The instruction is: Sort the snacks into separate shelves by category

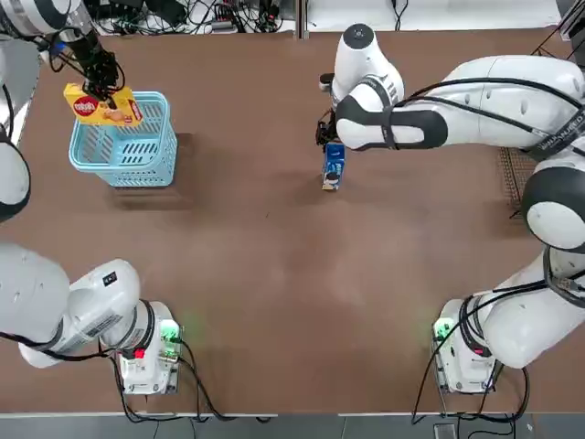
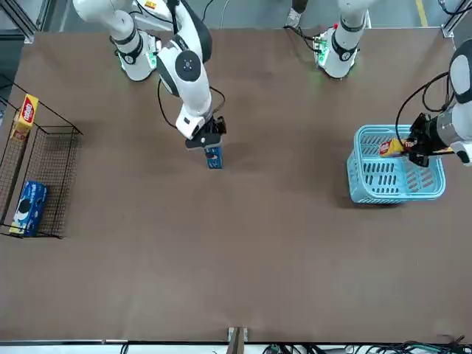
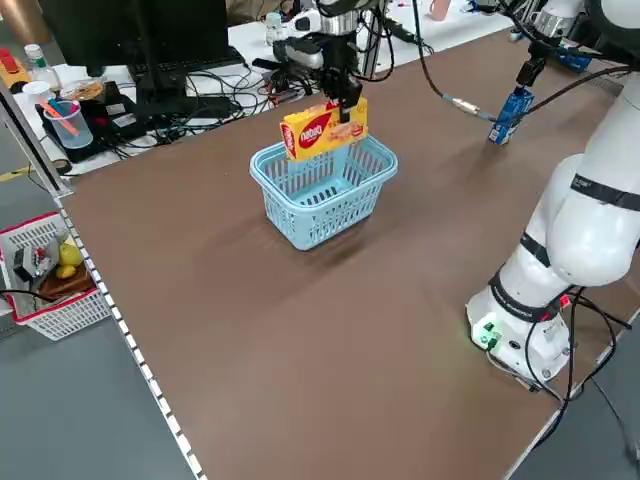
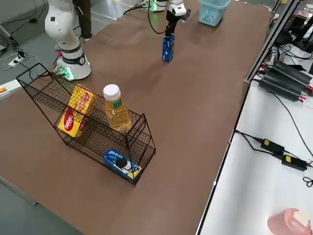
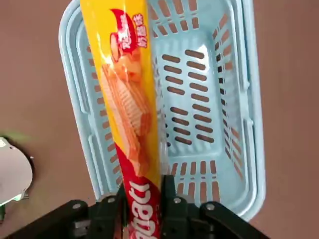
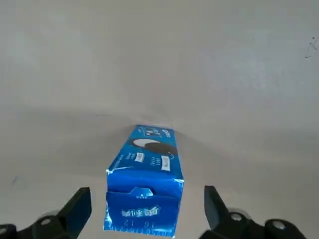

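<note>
From overhead, the left pincer [image 1: 102, 91] is holding a yellow box [image 1: 102, 107] at the far left corner of the counter [image 1: 274, 274], just over the near-left rim of the light-blue basket [image 1: 128, 151], while the right pincer [image 1: 331, 146] is hanging directly over a blue pack [image 1: 334, 167] standing near the middle of the far half; the rack is lying partly in view at the right edge, under the right arm. In the front view the wire rack [image 2: 44, 177] is sitting at the robot's right end of the counter, a yellow box and a blue pack already in it, so the box in the left pincer is well apart from it, right across the counter, and the right arm looks far the nearer one. The left side view is showing the yellow box hanging clear above the basket with its long axis roughly level, gripped at its top edge. The right side view is showing the blue pack upright, its long axis vertical, under the right pincer, with the rack in the foreground carrying a bottle [image 4: 116, 108] too. The left wrist view is showing the fingers [image 5: 114, 209] clamped tight on the box's red end. The right wrist view is showing the right pincer's jaws spread wide on either side of the pack, touching nothing.
</note>
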